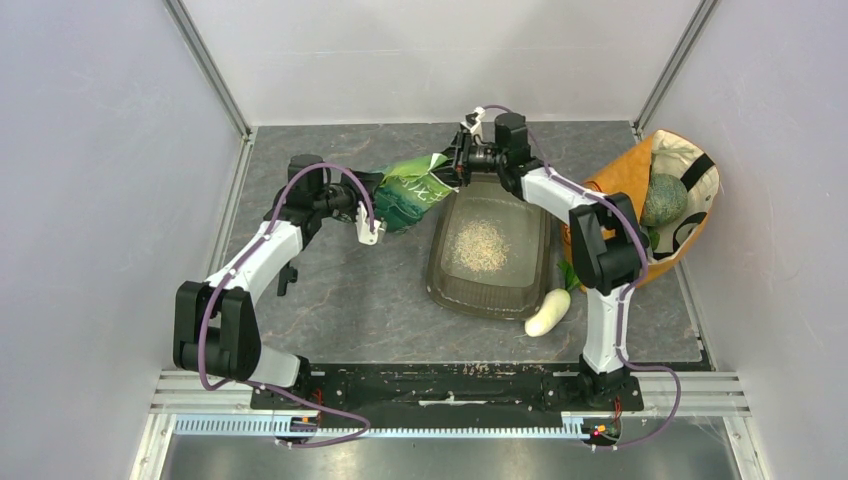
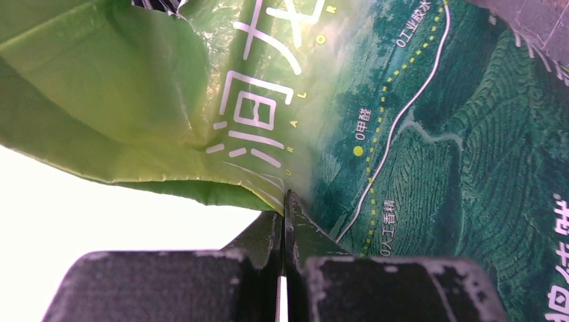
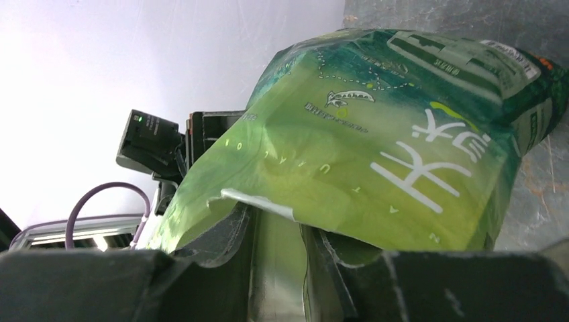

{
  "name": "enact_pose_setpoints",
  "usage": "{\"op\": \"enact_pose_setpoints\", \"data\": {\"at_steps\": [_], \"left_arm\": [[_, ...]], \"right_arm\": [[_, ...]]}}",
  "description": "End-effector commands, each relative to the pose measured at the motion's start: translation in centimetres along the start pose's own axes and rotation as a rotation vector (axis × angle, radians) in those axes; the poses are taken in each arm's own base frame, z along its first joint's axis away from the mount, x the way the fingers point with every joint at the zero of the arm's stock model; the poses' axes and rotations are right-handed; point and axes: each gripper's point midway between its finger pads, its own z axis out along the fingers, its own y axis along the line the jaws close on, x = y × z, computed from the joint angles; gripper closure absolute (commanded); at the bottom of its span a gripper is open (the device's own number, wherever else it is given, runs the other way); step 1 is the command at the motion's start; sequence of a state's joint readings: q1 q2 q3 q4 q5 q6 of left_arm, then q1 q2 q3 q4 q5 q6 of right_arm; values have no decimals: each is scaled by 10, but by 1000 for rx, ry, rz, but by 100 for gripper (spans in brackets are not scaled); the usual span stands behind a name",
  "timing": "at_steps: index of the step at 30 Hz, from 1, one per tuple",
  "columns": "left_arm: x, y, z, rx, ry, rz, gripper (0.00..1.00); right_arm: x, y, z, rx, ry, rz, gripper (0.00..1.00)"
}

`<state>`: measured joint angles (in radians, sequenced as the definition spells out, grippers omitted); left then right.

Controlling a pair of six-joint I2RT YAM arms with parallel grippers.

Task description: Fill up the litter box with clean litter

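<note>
Litter box (image 1: 437, 262) on grey table (image 1: 350, 295), pale walls (image 1: 100, 150), left gripper (image 1: 375, 226), right gripper (image 1: 458, 166) both clamping green pouch (image 1: 410, 195)

The grey table (image 1: 350, 300) bears a litter box (image 1: 490, 306), white vegetable (image 1: 548, 312) and orange bag (image 1: 622, 180).

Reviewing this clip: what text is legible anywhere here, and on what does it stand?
"0甲醛": on the green bag
"0工业胶水": same bag
"0人工香精": same bag
Large white characters on it: partly cut off or creased, not surely readable.
Small print in the right wrist view: too small and blurred.
</note>
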<state>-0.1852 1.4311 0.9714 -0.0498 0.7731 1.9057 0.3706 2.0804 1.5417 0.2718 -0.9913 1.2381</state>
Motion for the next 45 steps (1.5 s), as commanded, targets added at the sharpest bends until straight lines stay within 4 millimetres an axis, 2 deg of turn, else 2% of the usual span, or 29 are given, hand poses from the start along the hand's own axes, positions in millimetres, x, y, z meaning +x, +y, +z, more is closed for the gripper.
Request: {"op": "enact_pose_setpoints", "data": {"at_steps": [1,6,8,10,14,16,20,26,31,39,45], "left_arm": [[5,39,-7,-95,-1,92,98],[10,37,-8,-91,9,85,98],[10,37,-8,-92,6,92,98],[9,39,-8,-97,-2,97,98],[5,41,-9,-101,-15,119,98],[4,42,-9,-103,-17,123,98],[0,44,-10,-104,-29,148,98],[0,47,-11,-109,-32,165,98],[-5,48,-10,-113,-47,182,98],[-10,46,-4,-109,-69,204,98],[-10,42,0,-99,-67,203,98]], "right_arm": [[16,67,-41,-88,17,-155,100],[16,56,-62,-21,-12,-151,100],[20,39,-68,127,-10,-163,100],[15,32,-74,256,-25,-218,100],[5,29,-85,466,-48,-252,100],[-1,34,-86,545,-68,-324,100],[-3,26,-78,655,-68,-376,100],[9,-14,-71,757,17,-344,100],[1,-38,-70,859,6,-354,100],[17,-53,-28,820,75,-330,100],[24,-71,-11,775,122,-291,100]]}}
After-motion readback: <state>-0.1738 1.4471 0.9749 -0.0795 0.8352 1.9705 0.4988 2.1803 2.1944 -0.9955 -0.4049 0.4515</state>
